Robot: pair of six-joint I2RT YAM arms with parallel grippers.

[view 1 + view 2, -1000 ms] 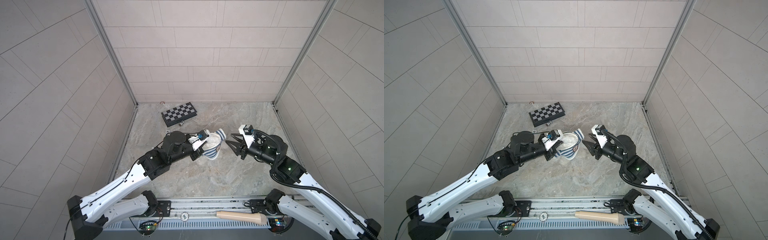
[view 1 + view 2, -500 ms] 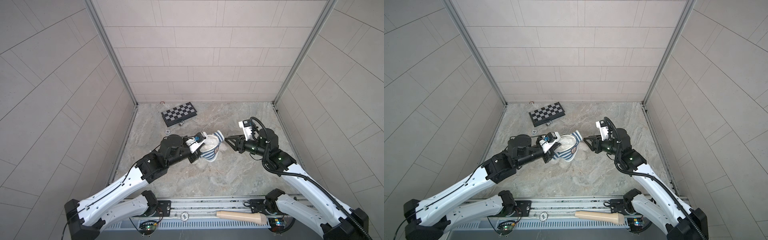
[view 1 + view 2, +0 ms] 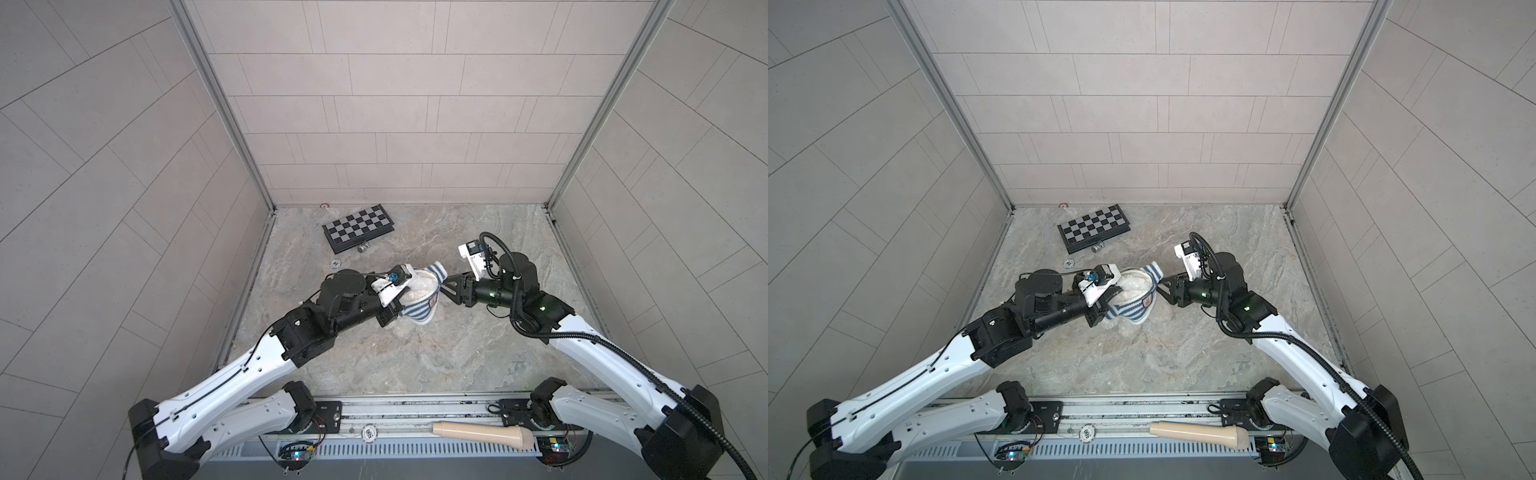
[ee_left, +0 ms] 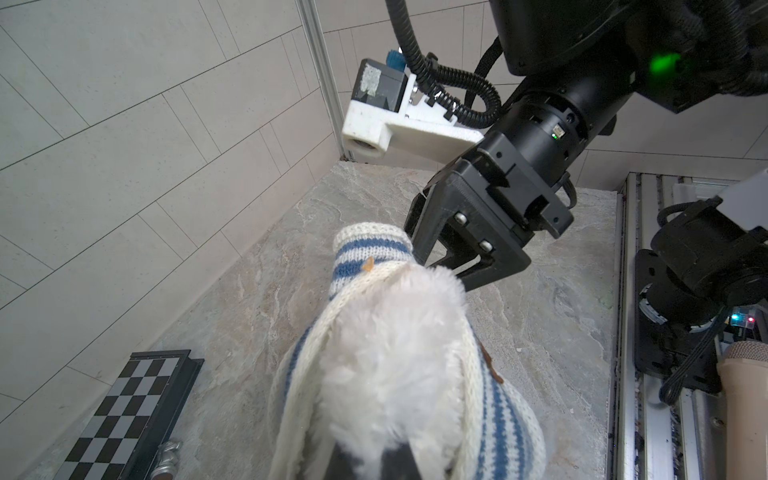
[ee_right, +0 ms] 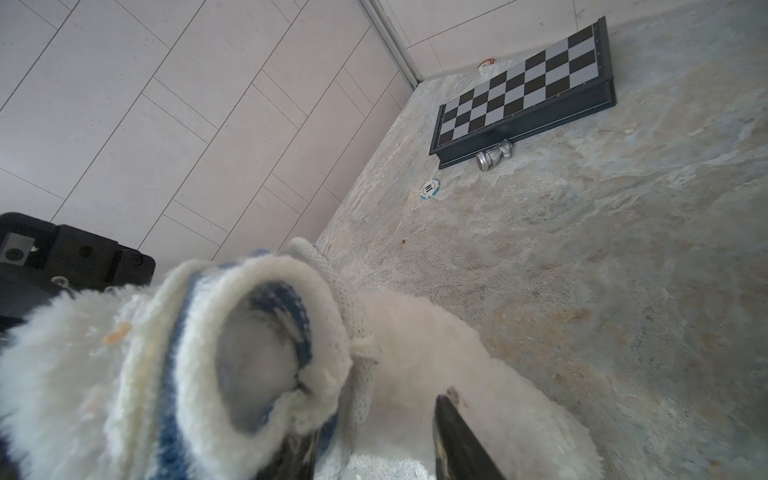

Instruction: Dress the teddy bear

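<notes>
The teddy bear [image 3: 419, 282] [image 3: 1133, 284], white and fluffy, is held off the floor in the middle. A blue-and-white striped shirt [image 3: 419, 312] [image 3: 1128, 312] sits partly over it, one sleeve [image 3: 436, 271] sticking up. My left gripper [image 3: 400, 308] [image 3: 1104, 311] [image 4: 374, 457] comes from the left and is shut on the bear's fur inside the shirt. From the right, my right gripper [image 3: 444, 286] [image 3: 1160, 286] [image 5: 374, 449] has its jaws apart, with the shirt's knit edge [image 5: 361, 374] and fur [image 5: 436, 353] between them. The bear's face is hidden.
A folded chessboard [image 3: 359, 226] lies at the back left with a silver chess piece [image 3: 363, 248] beside it. A poker chip [image 3: 335, 263] lies on the stone floor left of the bear. A beige handle [image 3: 482, 432] rests on the front rail.
My right gripper has moved left, from a gap away up to the bear's sleeve side. The left gripper keeps its hold on the bear and has barely shifted.
</notes>
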